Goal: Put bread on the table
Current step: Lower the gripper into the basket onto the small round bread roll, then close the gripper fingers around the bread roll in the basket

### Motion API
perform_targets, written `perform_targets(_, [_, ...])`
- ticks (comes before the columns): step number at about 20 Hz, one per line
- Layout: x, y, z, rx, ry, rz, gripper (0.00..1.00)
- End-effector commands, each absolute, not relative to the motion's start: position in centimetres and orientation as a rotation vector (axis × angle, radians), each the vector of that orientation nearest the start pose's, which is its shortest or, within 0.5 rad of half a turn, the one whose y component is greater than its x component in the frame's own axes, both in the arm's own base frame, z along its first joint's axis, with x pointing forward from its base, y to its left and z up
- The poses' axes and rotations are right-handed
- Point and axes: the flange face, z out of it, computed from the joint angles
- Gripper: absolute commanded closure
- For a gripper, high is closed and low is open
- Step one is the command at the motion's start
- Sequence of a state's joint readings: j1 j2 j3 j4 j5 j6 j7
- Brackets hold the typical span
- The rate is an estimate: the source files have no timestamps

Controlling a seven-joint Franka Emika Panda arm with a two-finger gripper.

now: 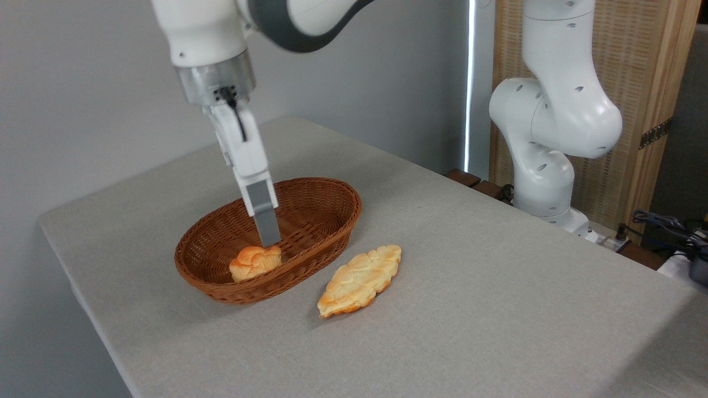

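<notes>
- Gripper [268,239] dips into the basket [326,190], seen edge-on; its opening I cannot tell.
- Bun [255,262] sits in the basket, not yet on the worktop [498,287].
- Best bet: straddle the bun, squeeze gently.

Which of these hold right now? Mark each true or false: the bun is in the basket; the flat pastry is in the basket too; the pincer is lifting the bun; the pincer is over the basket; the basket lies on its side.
1. The bun is in the basket. True.
2. The flat pastry is in the basket too. False: it lies on the table, beside the basket.
3. The pincer is lifting the bun. False: the bun rests on the basket floor, with the pincer tip just above it.
4. The pincer is over the basket. True.
5. The basket lies on its side. False: it stands upright.
</notes>
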State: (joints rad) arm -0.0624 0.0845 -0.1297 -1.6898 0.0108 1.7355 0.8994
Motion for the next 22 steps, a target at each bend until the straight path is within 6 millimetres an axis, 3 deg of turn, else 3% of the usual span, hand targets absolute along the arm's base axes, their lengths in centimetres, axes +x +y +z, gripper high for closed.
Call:
perform_targets(1, [58.1, -13.3, 50.8, -2.584, 1.736, 0.139, 0.0])
perform_targets(15, [58.7, -17.0, 46.3, -2.492, 1.833, 0.235, 0.0])
perform_targets(22, [58.9, -17.0, 45.7, -2.465, 1.831, 0.256, 0.0])
